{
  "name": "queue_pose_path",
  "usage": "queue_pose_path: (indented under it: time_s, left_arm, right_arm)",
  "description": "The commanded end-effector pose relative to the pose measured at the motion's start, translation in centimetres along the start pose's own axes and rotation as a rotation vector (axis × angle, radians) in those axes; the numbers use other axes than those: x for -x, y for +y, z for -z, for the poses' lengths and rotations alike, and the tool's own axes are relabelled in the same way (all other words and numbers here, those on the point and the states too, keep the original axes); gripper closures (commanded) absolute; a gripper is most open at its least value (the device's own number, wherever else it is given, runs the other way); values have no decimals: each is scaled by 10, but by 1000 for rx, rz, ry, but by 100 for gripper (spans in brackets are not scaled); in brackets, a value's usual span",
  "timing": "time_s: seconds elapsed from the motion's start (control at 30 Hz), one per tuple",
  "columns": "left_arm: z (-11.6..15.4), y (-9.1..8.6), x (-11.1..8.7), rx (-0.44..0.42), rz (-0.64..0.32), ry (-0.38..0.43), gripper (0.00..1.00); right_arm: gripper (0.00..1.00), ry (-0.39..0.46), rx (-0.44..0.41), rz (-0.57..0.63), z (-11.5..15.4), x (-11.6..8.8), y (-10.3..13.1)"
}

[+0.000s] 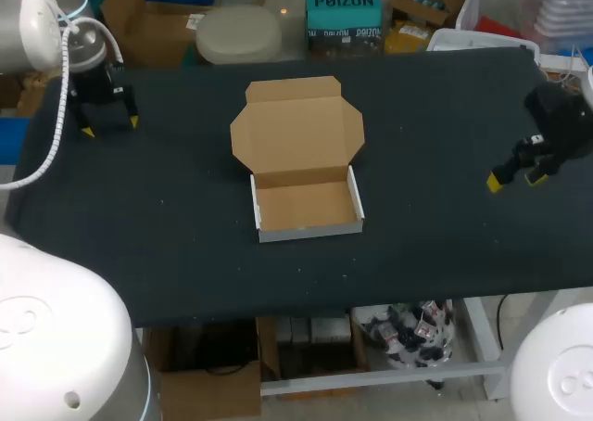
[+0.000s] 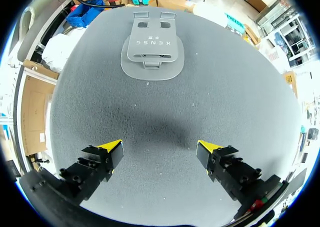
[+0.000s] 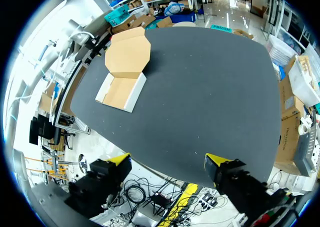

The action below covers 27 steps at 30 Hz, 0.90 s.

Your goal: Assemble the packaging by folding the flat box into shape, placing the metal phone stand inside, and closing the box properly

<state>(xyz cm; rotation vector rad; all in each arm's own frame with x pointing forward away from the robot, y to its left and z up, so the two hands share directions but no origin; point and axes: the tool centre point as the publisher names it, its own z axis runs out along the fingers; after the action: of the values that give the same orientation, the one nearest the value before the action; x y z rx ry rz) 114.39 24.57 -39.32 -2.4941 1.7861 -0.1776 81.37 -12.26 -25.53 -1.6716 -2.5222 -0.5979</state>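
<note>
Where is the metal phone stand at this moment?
Left wrist view: the phone stand lies flat on the table, ahead of the open left gripper, apart from it. It is not inside the box.

Dark matte tabletop [image 1: 445, 245]

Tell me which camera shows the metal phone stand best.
The left wrist view: the phone stand lies flat and whole on the table, ahead of the open left end effector. The head view does not let me make it out; the right wrist view shows the box, not the stand.
</note>
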Motion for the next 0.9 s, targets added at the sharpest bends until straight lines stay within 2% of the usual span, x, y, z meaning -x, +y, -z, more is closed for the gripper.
queue_pose_path:
  time_s: [0.03, 0.67, 0.9]
  left_arm:
    - [-6, -13, -3, 55, 0, -13, 0]
    - [-6, -45, -2, 42, 32, -46, 0]
    - [-4, -46, -2, 39, 36, -51, 0]
  right_arm:
    - [0, 0, -5, -1, 2, 0, 1]
    - [0, 0, -5, -1, 2, 0, 1]
    - [0, 0, -5, -1, 2, 0, 1]
